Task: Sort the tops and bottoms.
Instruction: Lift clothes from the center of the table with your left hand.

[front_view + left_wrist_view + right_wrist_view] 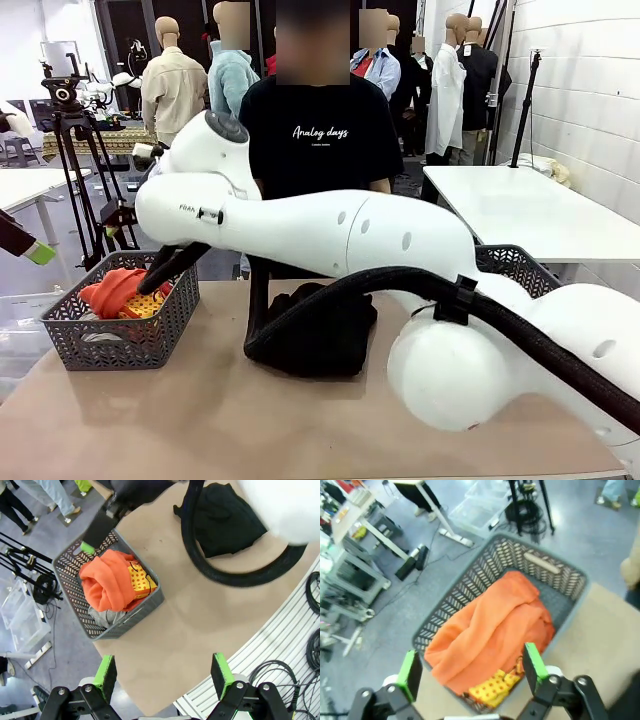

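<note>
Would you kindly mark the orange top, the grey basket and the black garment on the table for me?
orange top (107, 582): left wrist view, on its rolled orange fold.
grey basket (120, 340): front view, on its front wall.
black garment (330, 335): front view, on its middle.

- basket (120, 345) (75, 600) (470, 590): mid-grey plastic, walls pierced in a herringbone pattern.
- orange top (115, 288) (105, 582) (490, 625), inside the basket: bright plain orange; its patch (145, 305) (140, 580) (492, 687) is yellow with red-orange dots.
- pale grey top (107, 616), under the orange one in the basket: light grey.
- black bottoms (320, 325) (225, 520), beside the basket: plain black.
- table (200, 420) (185, 620), beneath the basket: matt tan.
- arm (350, 235), reaching over to the basket: glossy white; its hose (400, 285) is black.
- left gripper (163, 672) and right gripper (470, 667): black, with bright green pads (106, 675) (534, 662).
- T-shirt (320, 135), on the person beyond the basket: black with white script.
- second basket (515, 265), across the table from the first: darker grey, pierced walls.
</note>
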`<move>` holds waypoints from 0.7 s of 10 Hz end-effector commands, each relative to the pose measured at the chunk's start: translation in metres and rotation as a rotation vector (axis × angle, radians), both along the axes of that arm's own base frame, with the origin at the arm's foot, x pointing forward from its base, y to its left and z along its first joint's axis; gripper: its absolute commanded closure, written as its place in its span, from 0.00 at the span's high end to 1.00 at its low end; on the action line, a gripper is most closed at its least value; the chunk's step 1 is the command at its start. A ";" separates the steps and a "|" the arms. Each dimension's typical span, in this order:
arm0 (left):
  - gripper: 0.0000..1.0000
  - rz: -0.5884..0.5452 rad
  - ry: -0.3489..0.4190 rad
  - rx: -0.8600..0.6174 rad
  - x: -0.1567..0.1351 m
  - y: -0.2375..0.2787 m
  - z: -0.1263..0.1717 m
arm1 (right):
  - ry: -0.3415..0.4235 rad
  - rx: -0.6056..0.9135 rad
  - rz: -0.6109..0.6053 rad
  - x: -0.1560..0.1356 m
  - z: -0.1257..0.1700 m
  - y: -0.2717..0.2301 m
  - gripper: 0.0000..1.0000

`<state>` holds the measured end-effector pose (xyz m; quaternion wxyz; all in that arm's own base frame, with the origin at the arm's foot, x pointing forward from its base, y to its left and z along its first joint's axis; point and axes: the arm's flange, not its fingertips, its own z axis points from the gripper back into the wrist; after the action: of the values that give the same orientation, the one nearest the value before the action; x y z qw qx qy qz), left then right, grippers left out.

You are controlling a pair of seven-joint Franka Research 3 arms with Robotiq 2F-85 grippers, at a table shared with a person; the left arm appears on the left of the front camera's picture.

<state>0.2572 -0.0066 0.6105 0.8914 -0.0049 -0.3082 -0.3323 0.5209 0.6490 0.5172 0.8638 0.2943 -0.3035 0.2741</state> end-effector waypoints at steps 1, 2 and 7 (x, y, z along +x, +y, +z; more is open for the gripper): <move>0.98 0.001 0.001 0.002 0.000 0.000 0.000 | -0.042 -0.150 -0.002 -0.036 0.029 -0.085 1.00; 0.98 0.001 0.001 0.002 0.000 0.000 0.000 | -0.034 -0.246 0.007 -0.046 0.045 -0.113 1.00; 0.98 0.001 0.001 0.002 0.000 0.000 0.000 | -0.022 -0.464 -0.002 -0.107 0.073 -0.245 1.00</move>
<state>0.2572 -0.0067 0.6106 0.8913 -0.0048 -0.3083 -0.3324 0.5242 0.5068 0.6788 0.9096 0.1042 -0.2320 0.3286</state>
